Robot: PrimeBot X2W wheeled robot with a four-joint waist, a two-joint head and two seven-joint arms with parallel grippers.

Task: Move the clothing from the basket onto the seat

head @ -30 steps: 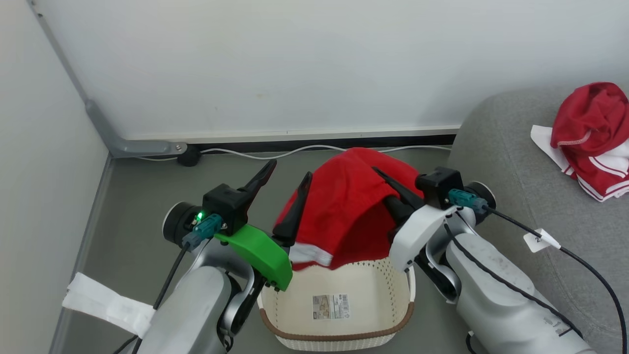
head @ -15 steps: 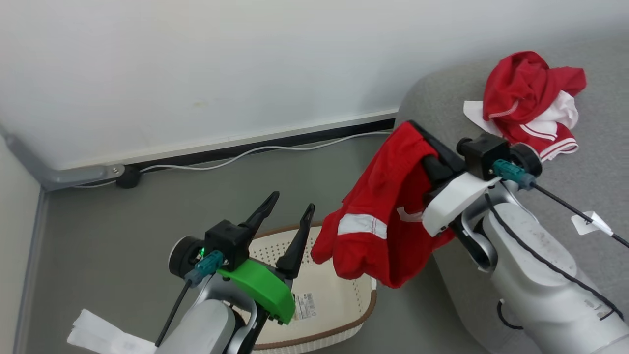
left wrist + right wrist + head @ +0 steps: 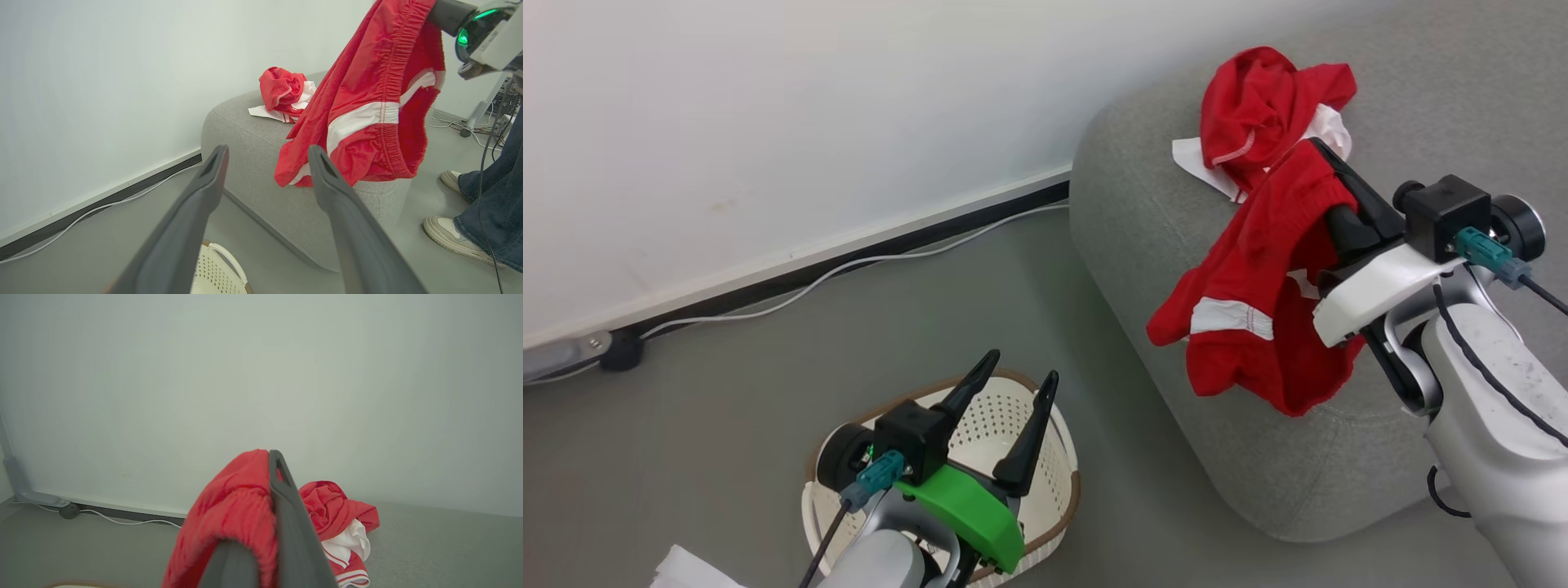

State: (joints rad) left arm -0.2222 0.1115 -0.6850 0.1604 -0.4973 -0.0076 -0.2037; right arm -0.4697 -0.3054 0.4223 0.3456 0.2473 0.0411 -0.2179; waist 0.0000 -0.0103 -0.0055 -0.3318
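My right gripper (image 3: 1319, 155) is shut on a piece of the clothing, red shorts with a white stripe (image 3: 1250, 286). The shorts hang over the front edge of the grey seat (image 3: 1143, 204). In the right wrist view the shut fingers (image 3: 274, 455) pinch the red cloth (image 3: 229, 514). A second red and white garment (image 3: 1258, 106) lies crumpled on the seat behind it. Low at the left, my left gripper (image 3: 1023, 367) stands open with nothing in it, above the cream basket (image 3: 1062, 506). The left wrist view has those open fingers (image 3: 266, 150), the hanging shorts (image 3: 367, 102) and the basket rim (image 3: 220, 273).
A white wall runs behind, with a white cable (image 3: 849, 265) along its dark baseboard on the grey floor. A person's feet in pale shoes (image 3: 449, 232) stand on the floor beyond the seat's far end.
The camera has swung to the right. My right gripper has carried the red shorts from above the basket over to the seat. The left gripper stays open by the basket.
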